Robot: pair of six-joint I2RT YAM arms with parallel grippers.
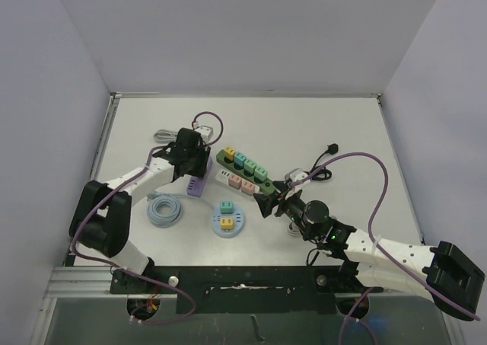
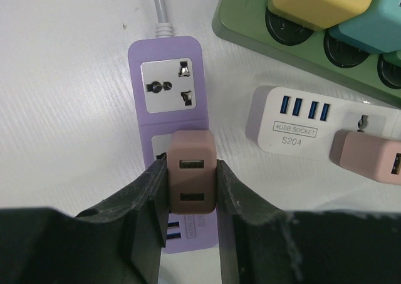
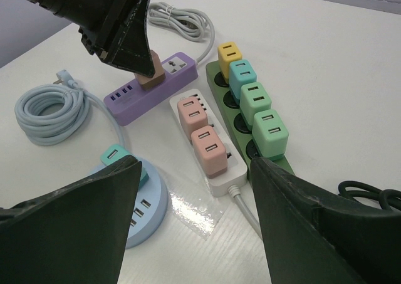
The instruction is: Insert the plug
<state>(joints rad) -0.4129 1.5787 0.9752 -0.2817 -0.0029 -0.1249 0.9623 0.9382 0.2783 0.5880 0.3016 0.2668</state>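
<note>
My left gripper (image 2: 192, 190) is shut on a brownish-pink USB plug (image 2: 192, 177) and holds it on the second socket of the purple power strip (image 2: 164, 64). The strip's first socket (image 2: 167, 85) is bare. In the right wrist view the same plug (image 3: 151, 74) sits on the purple strip (image 3: 131, 99) under the left gripper (image 3: 141, 61). In the top view the left gripper (image 1: 190, 156) is over the purple strip (image 1: 197, 185). My right gripper (image 3: 194, 221) is open and empty, hovering above the table near the white strip's cable end (image 3: 235, 190); it shows in the top view (image 1: 268, 202).
A green strip (image 3: 250, 146) holds yellow, teal and two green plugs. A white strip (image 3: 219, 174) holds two pink plugs. A round blue hub (image 1: 227, 222) carries a teal and a yellow plug. A coiled blue cable (image 1: 164, 209), a grey cable (image 1: 166, 136) and a black cable (image 1: 323, 162) lie around.
</note>
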